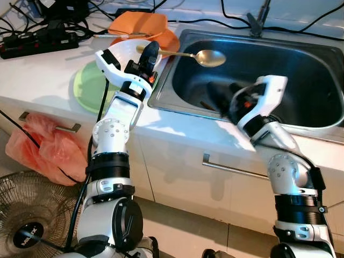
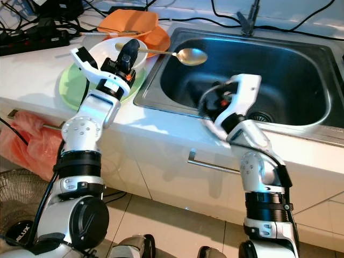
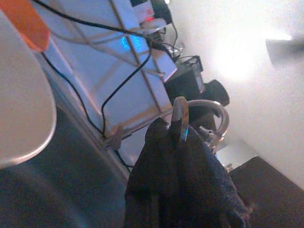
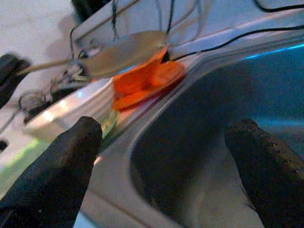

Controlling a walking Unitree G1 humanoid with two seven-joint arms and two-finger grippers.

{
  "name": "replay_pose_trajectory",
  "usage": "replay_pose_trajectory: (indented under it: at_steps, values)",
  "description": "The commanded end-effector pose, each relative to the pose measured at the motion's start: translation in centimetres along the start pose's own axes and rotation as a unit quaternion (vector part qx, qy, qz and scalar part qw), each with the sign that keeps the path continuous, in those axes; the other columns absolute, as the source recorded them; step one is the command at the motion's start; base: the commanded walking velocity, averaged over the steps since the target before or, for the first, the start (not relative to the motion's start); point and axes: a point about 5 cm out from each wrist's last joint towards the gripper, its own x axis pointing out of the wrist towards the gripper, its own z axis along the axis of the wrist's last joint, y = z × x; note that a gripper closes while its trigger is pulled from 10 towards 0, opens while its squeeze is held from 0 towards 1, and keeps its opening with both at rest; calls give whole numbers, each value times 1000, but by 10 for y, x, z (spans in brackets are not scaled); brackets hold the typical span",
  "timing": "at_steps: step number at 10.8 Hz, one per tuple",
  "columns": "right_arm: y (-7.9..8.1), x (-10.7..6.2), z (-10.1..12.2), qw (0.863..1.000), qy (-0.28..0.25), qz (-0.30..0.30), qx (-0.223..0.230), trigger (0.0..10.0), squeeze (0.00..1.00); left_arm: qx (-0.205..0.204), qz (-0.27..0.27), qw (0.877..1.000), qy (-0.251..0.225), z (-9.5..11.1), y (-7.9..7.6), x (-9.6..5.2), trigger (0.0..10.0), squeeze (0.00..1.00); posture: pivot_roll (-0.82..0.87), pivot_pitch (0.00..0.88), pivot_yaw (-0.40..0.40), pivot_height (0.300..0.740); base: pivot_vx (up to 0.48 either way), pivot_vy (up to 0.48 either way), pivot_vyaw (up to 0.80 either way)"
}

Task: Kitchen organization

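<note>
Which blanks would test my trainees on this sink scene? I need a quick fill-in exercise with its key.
1. The left gripper holds a ____ by its handle.
2. The spoon's bowl hangs over the ____.
3. The right gripper, fingers open, is above the ____.
4. The white bowl sits on a ____ plate.

Missing words: spoon; sink; sink; green

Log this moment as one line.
left pincer: shut on spoon, held over sink | right pincer: open, above sink
</note>
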Motion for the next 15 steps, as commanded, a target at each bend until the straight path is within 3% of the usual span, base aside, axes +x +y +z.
replay_pose_trajectory:
  at_steps: [1, 2, 4, 6, 8, 9, 15]
  values:
    - [-2, 2, -1, 999, -4, -12, 37, 10000, 0, -20, -5, 1000, 13, -13, -2, -3, 0, 0, 124, 99, 60, 740, 0, 0, 0]
    - [-1, 4, 0, 996, -14, -19, 87, 10000, 0, -23, 4, 999, 25, -22, 3, -9, 0, 0, 125, 96, 58, 740, 0, 0, 0]
    - [0, 6, -1, 993, -17, -19, 117, 10000, 0, -30, 9, 999, 29, -25, 4, -13, 0, 0, 123, 96, 54, 740, 0, 0, 0]
    - [2, 11, 2, 981, -27, -11, 194, 10000, 0, -37, 19, 999, 32, -28, 8, -15, 0, 0, 124, 92, 44, 740, 0, 0, 0]
    - [3, 12, 0, 978, -22, -11, 209, 10000, 0, -39, 19, 998, 34, -30, 8, -15, 0, 0, 123, 94, 43, 740, 0, 0, 0]
    - [6, 14, -2, 971, -22, -4, 239, 10000, 0, -45, 18, 998, 38, -32, 8, -14, 0, 0, 121, 98, 46, 740, 0, 0, 0]
    - [11, 27, 8, 958, -59, 13, 282, 9647, 0, -70, 10, 995, 68, -53, 3, -15, 0, 0, 120, 101, 55, 740, 0, 0, 0]
